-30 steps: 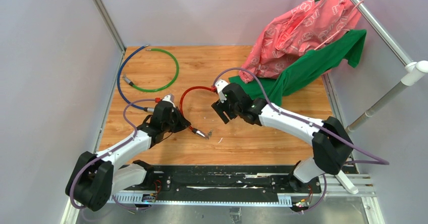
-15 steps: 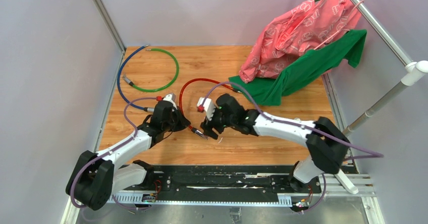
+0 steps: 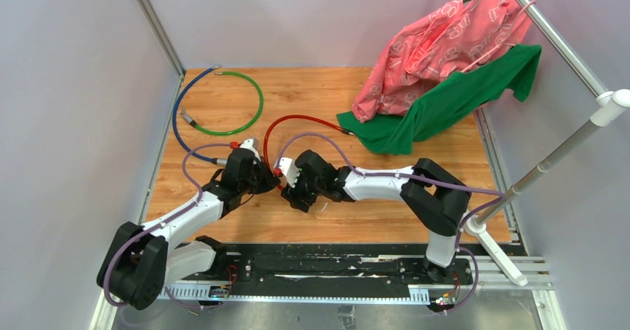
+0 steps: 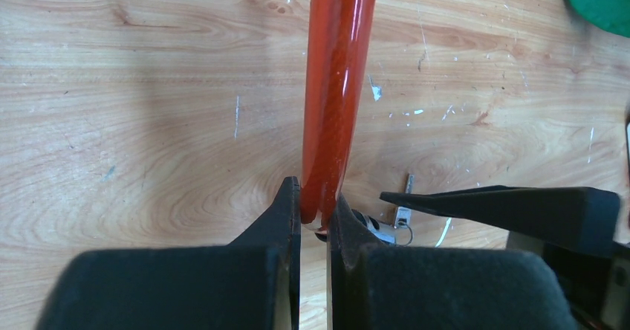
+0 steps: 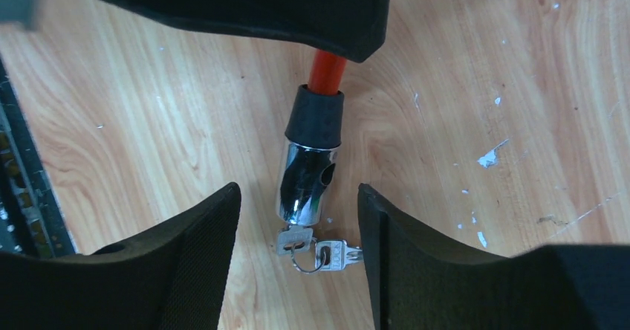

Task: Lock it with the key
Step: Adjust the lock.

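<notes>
A wooden table [image 3: 446,218] fills the work cell. At its far right corner a pink garment [image 3: 438,44] hangs from the frame over a green cloth [image 3: 446,103], whose lower edge lies on the wood. At the far left lie a green cable [image 3: 261,99] loop and a blue cable [image 3: 175,118]. A red cable [image 3: 297,120] arcs from the green cloth's edge toward the middle of the table, where both arms meet.

The left gripper [image 4: 313,204] has its jaws drawn narrow and clamped on the red cable just behind its black collar. The right gripper [image 5: 301,204] stands just right of it with its jaws spread wide, one finger on each side of the cable's silver lock cylinder [image 5: 306,181] and touching neither it nor the keys.

The key [image 5: 293,239] lies on the wood near the centre, its head touching the near end of the cylinder; whether its blade is inside the lock I cannot tell. A small ring joins it to a second key [image 5: 338,254] just to its right.
</notes>
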`<state>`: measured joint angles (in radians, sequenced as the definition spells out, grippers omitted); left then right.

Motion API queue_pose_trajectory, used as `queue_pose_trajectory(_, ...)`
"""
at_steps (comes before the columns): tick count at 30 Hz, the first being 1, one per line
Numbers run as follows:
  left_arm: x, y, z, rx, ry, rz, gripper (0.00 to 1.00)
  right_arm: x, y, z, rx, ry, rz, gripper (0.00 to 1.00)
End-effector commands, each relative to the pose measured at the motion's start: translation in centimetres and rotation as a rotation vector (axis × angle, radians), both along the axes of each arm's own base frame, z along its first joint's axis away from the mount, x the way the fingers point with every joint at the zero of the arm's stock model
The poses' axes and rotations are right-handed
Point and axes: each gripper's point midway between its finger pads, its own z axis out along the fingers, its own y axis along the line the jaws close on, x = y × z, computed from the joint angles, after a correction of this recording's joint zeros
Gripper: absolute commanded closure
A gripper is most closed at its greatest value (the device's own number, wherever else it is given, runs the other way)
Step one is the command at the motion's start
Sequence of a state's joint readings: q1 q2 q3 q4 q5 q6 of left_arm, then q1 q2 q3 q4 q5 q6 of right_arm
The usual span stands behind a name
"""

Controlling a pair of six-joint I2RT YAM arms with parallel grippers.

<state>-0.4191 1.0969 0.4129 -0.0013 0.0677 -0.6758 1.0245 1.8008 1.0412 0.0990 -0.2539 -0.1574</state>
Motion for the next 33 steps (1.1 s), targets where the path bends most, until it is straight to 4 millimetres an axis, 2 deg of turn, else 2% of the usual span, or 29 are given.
queue_pose_trajectory(1, -0.4, 1.7, -1.7, 0.087, 0.018, 0.019, 1.0, 1.3, 1.0, -0.3, 0.0, -0.019, -0.034, 0.4)
queue_pose_trajectory(4, -0.4, 1.7, -1.6, 0.086, 0.016, 0.02, 1.0, 1.2, 0.8, -1.4, -0.022, -0.007, -0.037, 0.42)
queue_pose_trajectory(7, -0.6, 1.7, -1.8, 0.084, 0.02, 0.019, 1.0, 1.4, 0.7, -2.1, -0.029, -0.014, -0.044, 0.49)
queue_pose_trajectory(11, -0.7, 1.8, -2.0, 0.078, 0.018, 0.03, 1.0, 1.6, 0.5, -2.5, -0.053, -0.016, -0.048, 0.71)
queue_pose_trajectory(15, -0.7, 1.7, -2.1, 0.079, 0.018, 0.017, 1.0, 1.6, -0.2, -1.8, -0.053, -0.017, -0.065, 0.92)
queue_pose_trajectory(16, -0.7, 1.8, -2.1, 0.086, 0.017, 0.014, 0.98, 1.6, -0.5, -1.7, -0.053, -0.003, -0.078, 0.97)
queue_pose_trajectory(17, -0.3, 1.8, -1.8, 0.087, -0.008, 0.014, 0.87, 1.6, -0.7, -1.6, -0.056, 0.021, -0.092, 1.0)
queue_pose_trajectory(19, 0.4, 1.7, -1.1, 0.097, -0.046, 0.006, 0.61, 1.4, -1.4, -1.6, -0.074, 0.08, -0.124, 1.0)
queue_pose_trajectory(20, 0.7, 1.7, -0.6, 0.105, -0.064, -0.004, 0.51, 1.3, -1.7, -1.6, -0.079, 0.107, -0.143, 1.0)
queue_pose_trajectory(21, 1.0, 1.7, -0.2, 0.119, -0.083, -0.02, 0.43, 1.1, -2.4, -1.8, -0.093, 0.141, -0.163, 1.0)
queue_pose_trajectory(23, 1.4, 1.7, 0.6, 0.148, -0.11, -0.049, 0.37, 0.7, -3.3, -2.1, -0.103, 0.182, -0.177, 1.0)
queue_pose_trajectory(26, 2.1, 2.3, 1.7, 0.235, -0.147, -0.089, 0.35, 0.0, -4.3, -2.3, -0.108, 0.282, -0.217, 1.0)
queue_pose_trajectory(28, 2.6, 2.2, 3.3, 0.283, -0.184, -0.151, 0.36, -0.2, -4.9, -1.9, -0.101, 0.338, -0.228, 1.0)
queue_pose_trajectory(31, 2.7, 0.8, 5.9, 0.316, -0.285, -0.326, 0.44, -0.3, -5.1, -0.8, -0.059, 0.398, -0.227, 1.0)
queue_pose_trajectory(33, 2.0, -0.5, 7.8, 0.321, -0.384, -0.482, 0.5, -0.2, -5.1, -0.3, -0.039, 0.42, -0.223, 1.0)
